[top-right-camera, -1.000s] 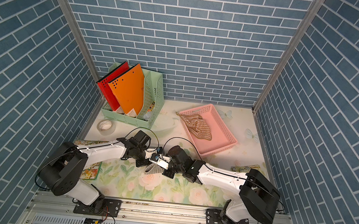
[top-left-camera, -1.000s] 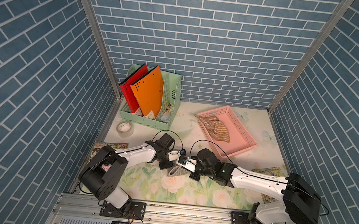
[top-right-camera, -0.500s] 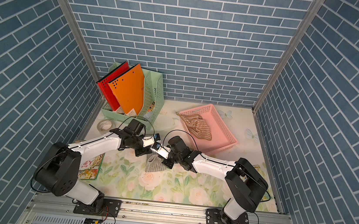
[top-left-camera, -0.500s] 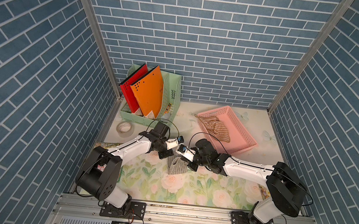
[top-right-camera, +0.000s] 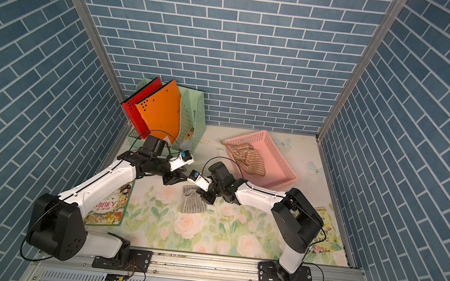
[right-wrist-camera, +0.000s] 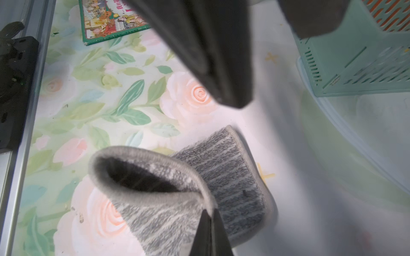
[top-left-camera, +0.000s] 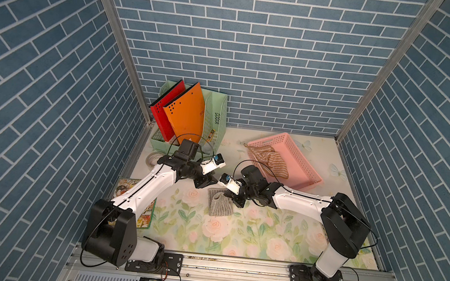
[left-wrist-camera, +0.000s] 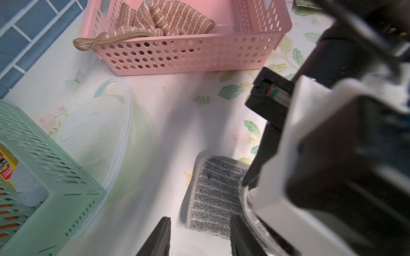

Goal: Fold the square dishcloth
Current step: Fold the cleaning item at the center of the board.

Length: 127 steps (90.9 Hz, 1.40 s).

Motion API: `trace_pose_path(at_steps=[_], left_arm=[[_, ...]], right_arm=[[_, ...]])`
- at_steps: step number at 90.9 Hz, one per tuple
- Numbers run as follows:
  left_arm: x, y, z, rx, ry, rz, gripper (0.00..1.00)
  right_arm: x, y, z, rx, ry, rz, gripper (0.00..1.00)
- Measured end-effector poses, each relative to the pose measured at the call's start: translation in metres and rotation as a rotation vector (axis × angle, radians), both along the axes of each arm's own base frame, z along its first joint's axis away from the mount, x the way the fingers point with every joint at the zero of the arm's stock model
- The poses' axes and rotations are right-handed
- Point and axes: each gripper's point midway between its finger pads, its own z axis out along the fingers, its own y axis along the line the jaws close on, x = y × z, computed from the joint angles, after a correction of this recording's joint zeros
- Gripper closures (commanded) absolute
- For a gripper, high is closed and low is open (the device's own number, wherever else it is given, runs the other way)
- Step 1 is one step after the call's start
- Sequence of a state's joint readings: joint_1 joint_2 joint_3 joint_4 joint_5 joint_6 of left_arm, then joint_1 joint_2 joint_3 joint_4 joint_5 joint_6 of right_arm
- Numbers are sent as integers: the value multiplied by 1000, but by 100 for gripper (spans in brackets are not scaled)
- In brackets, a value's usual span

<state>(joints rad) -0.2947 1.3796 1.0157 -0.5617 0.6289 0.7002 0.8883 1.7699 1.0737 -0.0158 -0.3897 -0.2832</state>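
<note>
Looking down on the floral table (top-left-camera: 251,235) in both top views, with the back wall at 12 o'clock, we see the left arm (top-left-camera: 150,187) reaching in from 7 o'clock and the right arm (top-left-camera: 302,202) from 4 o'clock, so that their wrists nearly meet above the middle.

A green file rack (top-left-camera: 217,112) stands at 11 o'clock with an orange folder (top-left-camera: 186,114) and a red folder (top-left-camera: 161,109) leaning in it. A pink basket (top-left-camera: 298,160) sits at 1 o'clock, and a picture book (top-right-camera: 108,206) lies flat at 8 o'clock, partly under the left arm.

We find the grey dishcloth (top-left-camera: 219,207) close to the centre of the table, a little toward 7 o'clock. It is doubled over, with its upper layer lifted into a loose loop.

A striped brown cloth (top-left-camera: 270,160) is bunched in the basket, one corner hanging over the rim.

The right gripper (right-wrist-camera: 210,223) has its jaws pinched together on the raised edge of the dishcloth. The left gripper (left-wrist-camera: 202,239) hovers just beside the cloth's 11 o'clock corner, its jaws parted and nothing between them.
</note>
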Motion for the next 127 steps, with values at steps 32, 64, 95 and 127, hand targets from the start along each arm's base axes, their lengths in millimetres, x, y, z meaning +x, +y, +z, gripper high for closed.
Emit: trace_pose_path(at_steps=[32,64,95,127], left_arm=[[-12,21,-20,-149,83,143,52],[-31,1,-7,-217,100,-5,57],[-37,-10,-43,-34,-2,-94,62],[-27,10,-107,197,-47,-50,61]], right_arm=[[15,3,-20,2,202,-56,100],[28,12,-38,-21,384,-121,100],[37,18,-58,-81,511,-151,100],[35,12,-53,-61,613,-169,92]])
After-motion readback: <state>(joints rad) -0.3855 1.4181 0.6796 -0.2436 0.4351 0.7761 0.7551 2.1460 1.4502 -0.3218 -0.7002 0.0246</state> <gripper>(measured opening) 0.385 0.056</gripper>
